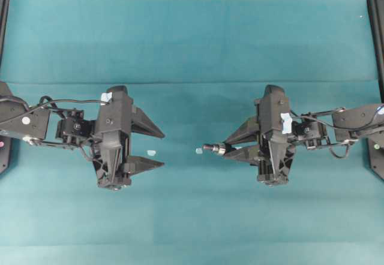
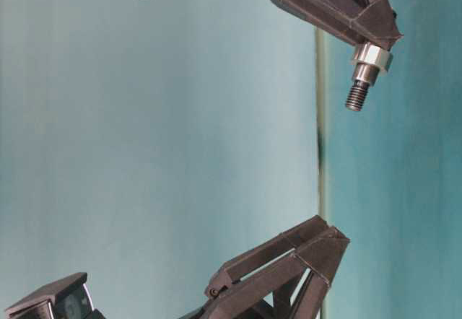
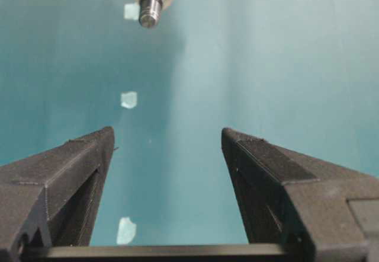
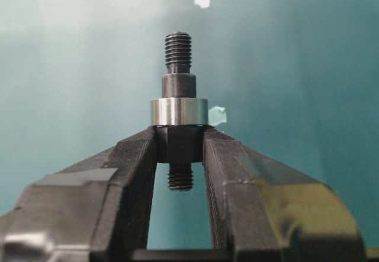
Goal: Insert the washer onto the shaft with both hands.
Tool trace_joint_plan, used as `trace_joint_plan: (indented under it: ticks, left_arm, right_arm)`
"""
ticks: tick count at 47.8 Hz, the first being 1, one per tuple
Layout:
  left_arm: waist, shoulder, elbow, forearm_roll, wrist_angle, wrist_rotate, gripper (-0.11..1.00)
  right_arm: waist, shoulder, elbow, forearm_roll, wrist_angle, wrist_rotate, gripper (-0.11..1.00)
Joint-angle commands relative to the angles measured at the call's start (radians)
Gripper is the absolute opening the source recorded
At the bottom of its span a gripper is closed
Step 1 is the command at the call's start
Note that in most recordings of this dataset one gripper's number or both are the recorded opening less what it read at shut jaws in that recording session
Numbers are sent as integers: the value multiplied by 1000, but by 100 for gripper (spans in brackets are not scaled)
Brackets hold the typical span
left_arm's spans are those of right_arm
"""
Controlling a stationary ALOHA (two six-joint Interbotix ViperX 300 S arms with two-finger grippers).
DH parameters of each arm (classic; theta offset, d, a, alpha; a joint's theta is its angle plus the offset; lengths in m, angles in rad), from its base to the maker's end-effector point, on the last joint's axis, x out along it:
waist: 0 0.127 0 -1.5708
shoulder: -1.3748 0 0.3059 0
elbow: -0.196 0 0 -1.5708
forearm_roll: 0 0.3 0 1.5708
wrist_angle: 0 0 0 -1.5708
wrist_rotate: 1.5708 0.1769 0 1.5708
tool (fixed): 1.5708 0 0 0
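Two black end effectors face each other across a teal counter, listed left to right in the overhead view.

Left end effector: centre-left of the frame, jaws spread wide, nothing between them. White tape tag on its body; no writing legible. Its wrist view shows both fingers apart over bare cloth.

Pale chips: one just beside the left end effector's lower jaw tip, another near mid-frame, just left of the shaft's tip.

Shaft: dark grey, threaded ends, centre-right of the frame, pointing left, clamped near its middle. Raised above the counter, as the table-level view shows.

Washer: silver ring seated on the shaft, touching the jaw tips; in the right wrist view it sits at frame centre.

Right end effector: centre-right, jaws narrowed onto the shaft. White tape tag; no readable marking or brand on either unit.
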Motion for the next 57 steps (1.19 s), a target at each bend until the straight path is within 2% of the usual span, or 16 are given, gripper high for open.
trace_joint_plan:
  ticks: [1, 57]
  left_arm:
    - [-2, -6, -20, 2, -8, -2, 80]
    - [6, -2, -17, 2, -5, -2, 80]
  right_arm:
    - [0, -6, -14, 3, -3, 11, 0]
    - [-2, -6, -14, 3, 15, 12, 0]
